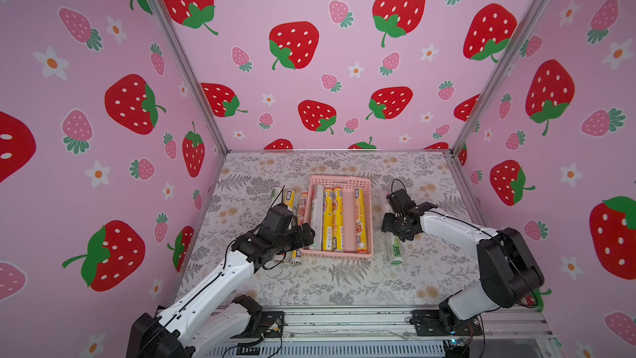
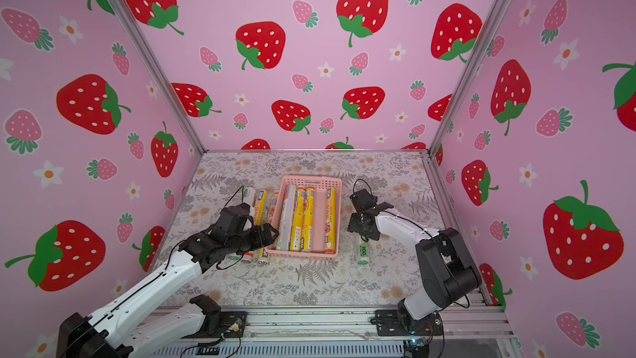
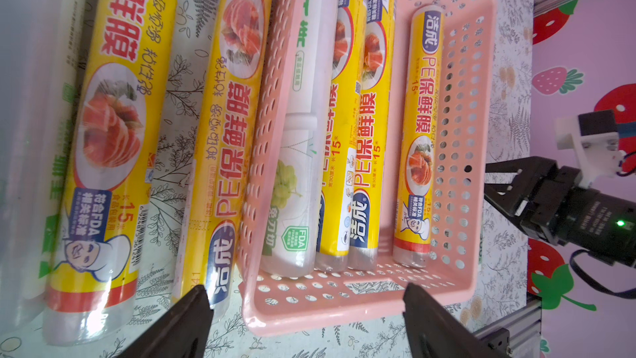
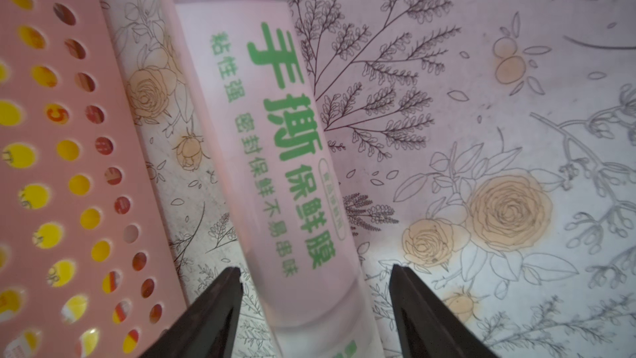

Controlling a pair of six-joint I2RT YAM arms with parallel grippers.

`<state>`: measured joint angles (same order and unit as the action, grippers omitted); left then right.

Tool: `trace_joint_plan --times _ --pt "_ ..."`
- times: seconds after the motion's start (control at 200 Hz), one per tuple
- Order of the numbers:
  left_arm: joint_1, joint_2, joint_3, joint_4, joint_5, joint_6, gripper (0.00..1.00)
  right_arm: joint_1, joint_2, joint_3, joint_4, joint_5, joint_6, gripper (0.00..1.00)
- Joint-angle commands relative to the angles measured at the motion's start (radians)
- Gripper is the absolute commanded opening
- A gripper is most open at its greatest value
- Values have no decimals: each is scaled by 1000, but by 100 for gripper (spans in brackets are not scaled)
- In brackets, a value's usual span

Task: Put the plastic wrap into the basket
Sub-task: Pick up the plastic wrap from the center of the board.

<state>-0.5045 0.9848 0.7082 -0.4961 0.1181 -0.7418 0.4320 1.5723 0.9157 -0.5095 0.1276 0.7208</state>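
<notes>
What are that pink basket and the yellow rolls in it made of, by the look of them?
Basket: probably moulded plastic, pink and slightly shiny; its walls are punched with rows of holes. Yellow rolls: seemingly clear film wound under a glossy printed label, paper or plastic I cannot tell; see-through ends stick out past the label.

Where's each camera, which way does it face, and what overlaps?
Top views: high at the front, looking down on table, basket, left arm, right arm.
Left wrist: on left arm, facing basket and rolls; open left fingers and right arm show.
Right wrist: on right arm, facing a white roll beside the basket; right fingers straddle it.
Shared: both wrist views show the basket.
</notes>
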Motion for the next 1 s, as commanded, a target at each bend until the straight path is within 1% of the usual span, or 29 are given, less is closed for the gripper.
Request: trace_joint_plan --times 0.0,0.15,0.27,0.33,0.365,0.38,0.405,0.45,0.56,0.675,0.785,0.9,0.95,0.996 --pt "-3 -14 37 0 -24 -2 92 -3 49 15 -10 -15 -22 73" --pt "-4 -51 46 -16 -53 7 92 -3 95 28 -3 -8 -21 71" --pt "-2 -64 68 -41 -73 27 93 -3 102 33 -13 10 -9 64" --pt "-4 -71 83 -54 -82 41 93 -3 82 28 -17 21 -5 59" --pt "-1 -76 91 -60 -88 50 93 -3 67 25 -21 27 -4 54" --pt "-1 -79 96 -63 -91 52 93 -3 60 26 -22 29 -4 53" --pt "-2 -84 103 -67 -96 61 93 -3 48 27 -27 32 -4 47" --pt "-2 -90 118 -72 -103 75 93 -3 28 30 -42 38 -9 41" --pt "1 -93 168 -94 -111 101 93 -3 -41 50 -99 63 -15 33" --pt "1 -67 237 -139 -101 105 93 -3 -150 77 -166 93 -21 31" --pt "1 -40 285 -154 -70 108 93 -2 -238 145 -245 82 -42 30" --pt "1 -25 290 -132 -45 93 93 11 -257 266 -350 68 -55 28" --pt "1 -25 278 -115 -35 82 93 28 -256 311 -363 58 -53 28" --pt "1 -23 263 -95 -27 72 93 39 -253 337 -348 22 -45 28"
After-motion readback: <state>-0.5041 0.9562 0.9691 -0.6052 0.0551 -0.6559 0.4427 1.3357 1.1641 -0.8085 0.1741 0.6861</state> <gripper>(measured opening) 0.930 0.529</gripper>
